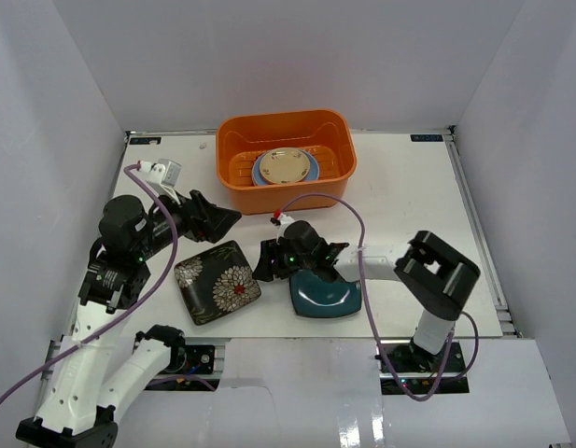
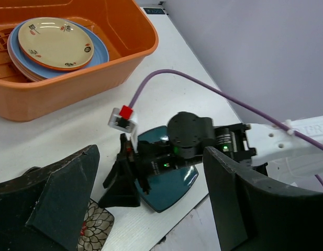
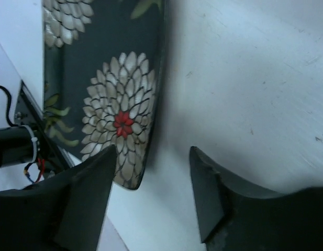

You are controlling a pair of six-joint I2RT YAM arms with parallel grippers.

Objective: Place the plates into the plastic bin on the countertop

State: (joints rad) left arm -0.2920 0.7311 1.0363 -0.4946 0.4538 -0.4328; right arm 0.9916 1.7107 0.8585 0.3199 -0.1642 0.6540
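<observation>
The orange plastic bin (image 1: 273, 197) stands at the back middle of the white countertop (image 1: 409, 196). It holds a stack of plates, with a cream plate (image 1: 285, 167) on top of a light blue one (image 2: 100, 53). A square black plate with white flowers (image 1: 217, 281) and a square dark teal plate (image 1: 330, 297) lie near the front. My right gripper (image 1: 267, 261) is open and empty, low over the gap between these two plates; its wrist view shows the flowered plate's edge (image 3: 109, 94) beside the left finger. My left gripper (image 1: 220, 220) is open and empty, above the flowered plate's far side.
White walls enclose the countertop on three sides. A purple cable (image 1: 334, 201) loops from the right wrist over the table in front of the bin. The right arm's forearm (image 1: 372, 263) lies across the teal plate's far edge.
</observation>
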